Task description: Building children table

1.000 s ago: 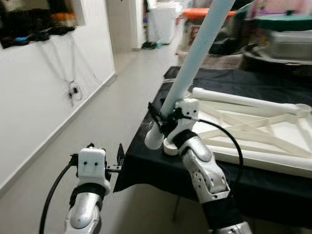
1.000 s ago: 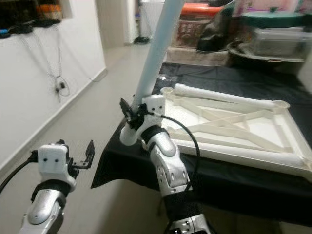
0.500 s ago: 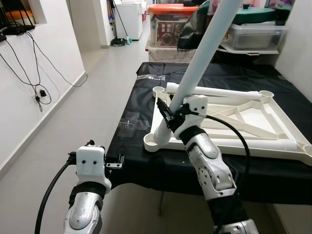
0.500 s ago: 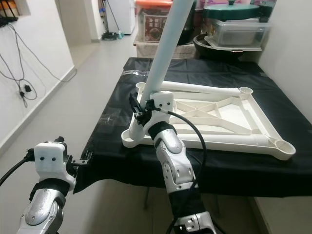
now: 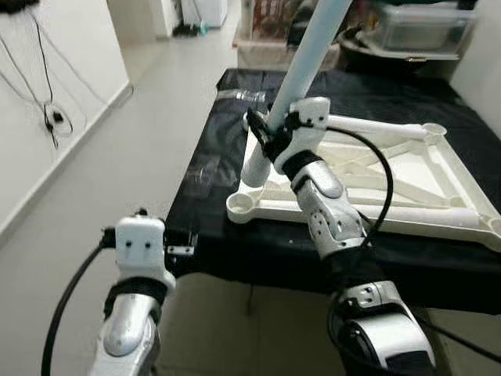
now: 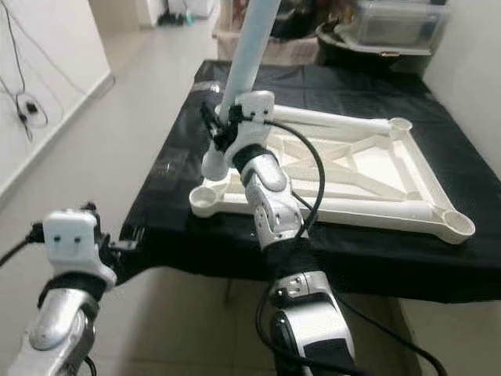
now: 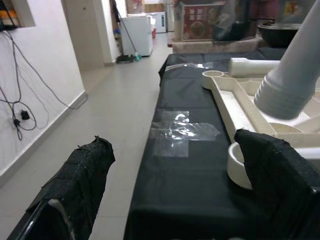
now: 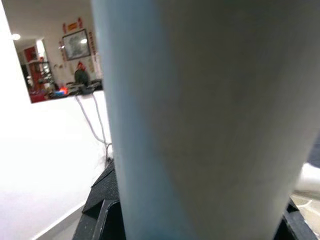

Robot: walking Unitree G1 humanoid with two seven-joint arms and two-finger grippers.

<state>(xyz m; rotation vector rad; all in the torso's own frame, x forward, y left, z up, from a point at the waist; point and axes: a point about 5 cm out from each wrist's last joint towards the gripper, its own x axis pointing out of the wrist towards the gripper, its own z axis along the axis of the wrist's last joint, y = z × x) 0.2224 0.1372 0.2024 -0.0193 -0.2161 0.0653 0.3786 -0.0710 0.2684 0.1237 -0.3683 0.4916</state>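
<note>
White tabletop (image 6: 368,176) lies upside down on black cloth, ribbed underside up, round sockets at corners. Pale leg (image 5: 301,70) tilted, lower end just above near-left socket (image 5: 245,205).

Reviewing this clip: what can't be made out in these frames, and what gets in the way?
- Table leg, top end: cut off by the upper edge in both eye views.
- Leg foot and frame corner socket: how far apart is unclear; depth is hard to judge in the eye views.
- Right tool fingers: right wrist view is mostly blurred leg.
- Shelf items behind the table: blurred, cut off.
- Left tool: open beside the table edge.
</note>
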